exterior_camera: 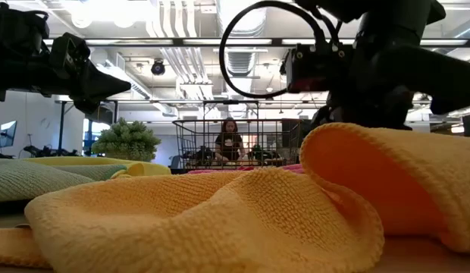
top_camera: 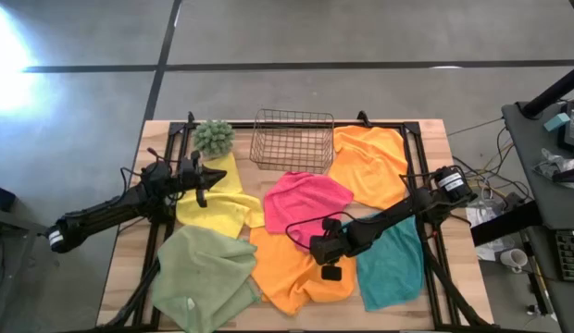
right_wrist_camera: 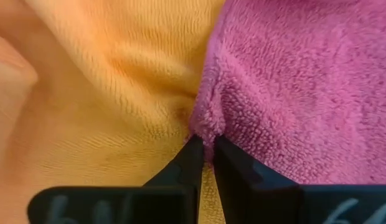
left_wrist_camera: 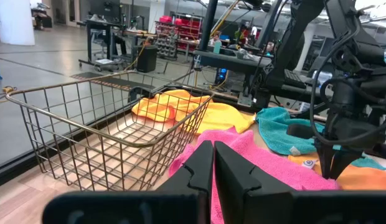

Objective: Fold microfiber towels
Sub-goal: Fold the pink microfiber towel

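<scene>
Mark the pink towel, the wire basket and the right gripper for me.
pink towel (top_camera: 310, 199): high view, middle of the cloth.
wire basket (top_camera: 292, 116): high view, far rim wire.
right gripper (right_wrist_camera: 204, 152): right wrist view, between the fingertips, pinching the pink towel's edge.

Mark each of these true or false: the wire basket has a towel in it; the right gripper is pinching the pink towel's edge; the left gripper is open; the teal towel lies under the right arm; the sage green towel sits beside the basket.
1. The wire basket has a towel in it. False: it is empty.
2. The right gripper is pinching the pink towel at its edge. True.
3. The left gripper is open. False: its fingers are shut, holding nothing.
4. The teal towel lies under the right arm. True.
5. The sage green towel sits beside the basket. False: it lies at the near left corner.
</scene>
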Action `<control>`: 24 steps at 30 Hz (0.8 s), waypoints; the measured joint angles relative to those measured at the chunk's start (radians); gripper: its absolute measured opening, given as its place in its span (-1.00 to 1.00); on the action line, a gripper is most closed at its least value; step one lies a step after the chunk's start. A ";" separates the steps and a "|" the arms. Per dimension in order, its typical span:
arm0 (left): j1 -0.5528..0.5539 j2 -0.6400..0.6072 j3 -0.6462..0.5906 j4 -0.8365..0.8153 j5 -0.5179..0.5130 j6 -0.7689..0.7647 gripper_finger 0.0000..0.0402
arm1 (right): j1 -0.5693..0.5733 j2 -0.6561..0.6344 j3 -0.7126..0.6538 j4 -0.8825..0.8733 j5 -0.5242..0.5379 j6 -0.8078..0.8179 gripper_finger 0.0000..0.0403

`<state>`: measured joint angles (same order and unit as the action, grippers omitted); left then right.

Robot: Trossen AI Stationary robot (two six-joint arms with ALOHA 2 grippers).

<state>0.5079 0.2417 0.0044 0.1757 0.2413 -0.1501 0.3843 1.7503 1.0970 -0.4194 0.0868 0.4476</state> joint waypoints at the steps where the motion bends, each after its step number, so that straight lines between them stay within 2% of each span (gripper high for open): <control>1: 0.000 0.000 0.000 0.000 0.000 0.000 -1.00 | 0.000 -0.008 -0.001 0.000 0.000 0.009 -0.86; 17: 0.000 0.000 0.000 0.000 0.000 0.000 -1.00 | 0.001 -0.048 -0.003 -0.035 -0.012 0.168 -0.86; 21: 0.000 0.000 0.000 0.000 0.000 0.000 -1.00 | 0.001 -0.052 -0.003 -0.030 -0.078 0.224 -0.86; 24: 0.000 0.000 0.000 0.000 0.000 0.000 -1.00 | 0.002 -0.054 -0.003 -0.025 -0.090 0.261 -0.88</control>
<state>0.5083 0.2417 0.0044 0.1757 0.2409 -0.1501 0.3866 1.6960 1.0939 -0.4441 -0.0037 0.7082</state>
